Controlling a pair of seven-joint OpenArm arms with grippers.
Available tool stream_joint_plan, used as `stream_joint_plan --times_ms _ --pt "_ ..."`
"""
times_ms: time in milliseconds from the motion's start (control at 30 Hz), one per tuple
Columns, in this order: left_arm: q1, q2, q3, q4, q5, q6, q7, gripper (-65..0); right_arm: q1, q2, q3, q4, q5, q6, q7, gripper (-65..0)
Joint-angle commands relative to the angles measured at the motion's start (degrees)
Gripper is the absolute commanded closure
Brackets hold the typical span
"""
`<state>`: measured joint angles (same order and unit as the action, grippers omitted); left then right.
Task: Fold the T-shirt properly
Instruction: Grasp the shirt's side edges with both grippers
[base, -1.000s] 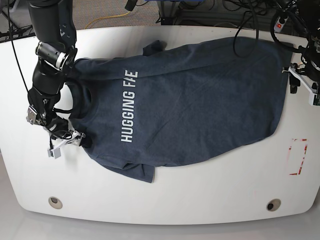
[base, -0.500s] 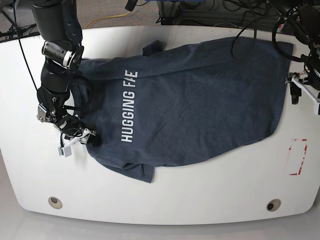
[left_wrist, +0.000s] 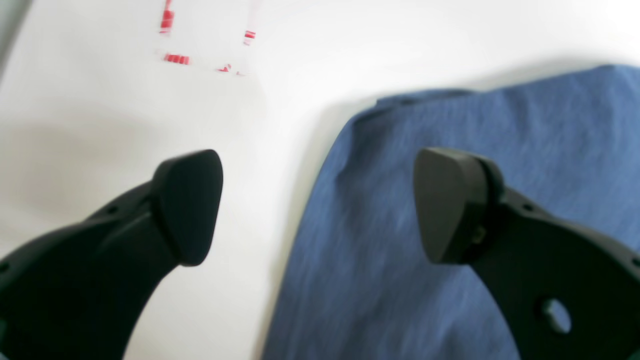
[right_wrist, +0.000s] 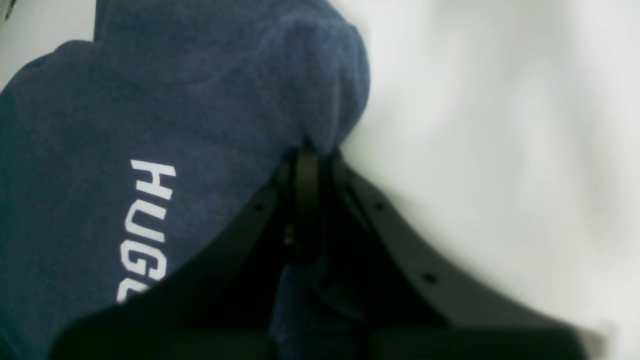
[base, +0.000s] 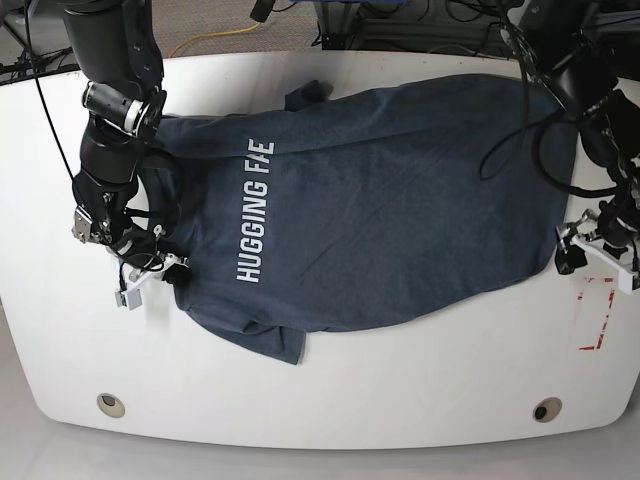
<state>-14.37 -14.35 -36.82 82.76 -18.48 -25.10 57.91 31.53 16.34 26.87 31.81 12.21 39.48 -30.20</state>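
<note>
Clamping shut, the right gripper now pinches the shoulder edge of the T-shirt, which lies spread across the table. The left gripper has swung down to the bottom hem corner, jaws wide and empty, seemingly straddling the edge. A two-handed fold looks imminent.

White table: red tape outline at 3 o'clock edge; two round grommets at 7 and 5 o'clock; cables beyond 12 o'clock.
</note>
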Motion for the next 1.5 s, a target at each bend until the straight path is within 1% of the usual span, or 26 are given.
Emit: stream_joint_plan --times_ms 0,67,200,333,400,500,633,700,800,833,867,933,1033,1100,1133,1167,1300,1367,1467 --pt "-2.9 -1.78 1.43 -3.24 -0.55 -0.26 -2.92 -56.5 1.75 0.94 -0.02 0.85 0.76 0.52 0.61 -0.6" --pt "-4.66 -2.57 4.42 -7.99 0.77 -0.26 -5.29 -56.5 1.75 0.94 -0.02 0.85 0.76 0.52 0.61 -0.6" --pt "-7.48 -2.75 8.73 -14.76 2.52 -0.35 -9.43 -56.5 1.75 0.94 -0.02 0.85 0.76 0.52 0.61 -0.6" --pt "-9.41 -2.93 11.19 -22.06 2.61 -0.35 -14.0 -56.4 1.75 0.85 -0.02 0.85 0.76 0.52 0.61 -0.6" --pt "-10.9 -3.98 12.95 -26.19 2.61 -0.44 -15.67 -56.2 1.75 0.85 -0.02 0.85 0.76 0.52 0.61 -0.6" --pt "-12.05 -4.42 16.03 -31.38 2.35 -0.52 -18.83 -56.1 1.75 0.76 -0.02 0.85 0.76 0.52 0.61 -0.6" --pt "-12.22 -4.51 18.58 -35.24 2.44 -0.52 -22.0 -55.1 1.75 0.76 -0.02 0.85 0.76 0.52 0.61 -0.6" --pt "-12.31 -4.51 18.75 -35.68 2.44 -0.52 -22.17 -50.7 1.75 0.76 -0.02 0.85 0.76 0.52 0.61 -0.6" --pt "-12.22 -4.51 18.75 -35.68 2.44 -0.52 -22.17 -40.1 1.75 0.76 -0.02 0.85 0.76 0.52 0.61 -0.5" --pt "-12.13 -4.51 18.75 -35.68 2.44 -0.52 -22.17 -36.1 1.75 0.85 -0.02 0.85 0.76 0.52 0.61 -0.5" --pt "-11.96 -4.51 18.75 -35.68 2.44 -0.52 -22.17 -30.4 1.75 0.85 -0.02 0.85 0.76 0.52 0.61 -0.5" --pt "-11.87 -4.51 18.75 -35.68 2.44 -0.52 -22.17 -23.5 1.75 0.94 -0.02 0.85 0.76 0.52 0.61 -0.5" --pt "-11.78 -4.6 18.58 -35.51 2.26 -0.61 -22.09 -11.4 1.75 1.02 -0.02 0.85 0.76 0.52 0.61 -0.2" --pt "-11.69 -5.83 18.58 -34.28 2.17 -0.7 -21.82 -4.2 1.75 1.11 -0.02 1.02 0.76 0.52 0.61 -0.2" --pt "-11.26 -6.09 18.58 -33.4 2.17 -0.7 -21.73 -1.8 1.75 1.11 -0.02 1.46 0.76 0.52 0.53 -0.2" --pt "-10.29 -6.35 18.58 -32.08 2.08 -0.7 -21.21 0.0 1.75 1.11 -0.02 2.43 0.76 0.52 0.35 0.0" --pt "-7.91 -6.35 18.4 -23.99 2.0 -0.7 -17.25 0.0 1.31 1.11 0.07 6.39 0.67 0.52 -0.27 0.0" --pt "-6.07 -6.35 16.82 -18.19 2.0 -0.7 -14.88 0.0 1.31 1.99 0.07 8.06 0.67 0.52 -2.2 0.0" --pt "-3.52 -6.09 13.13 -11.95 2.0 -0.7 -11.27 0.0 1.31 2.43 0.07 9.73 0.67 0.52 -3.52 0.0"
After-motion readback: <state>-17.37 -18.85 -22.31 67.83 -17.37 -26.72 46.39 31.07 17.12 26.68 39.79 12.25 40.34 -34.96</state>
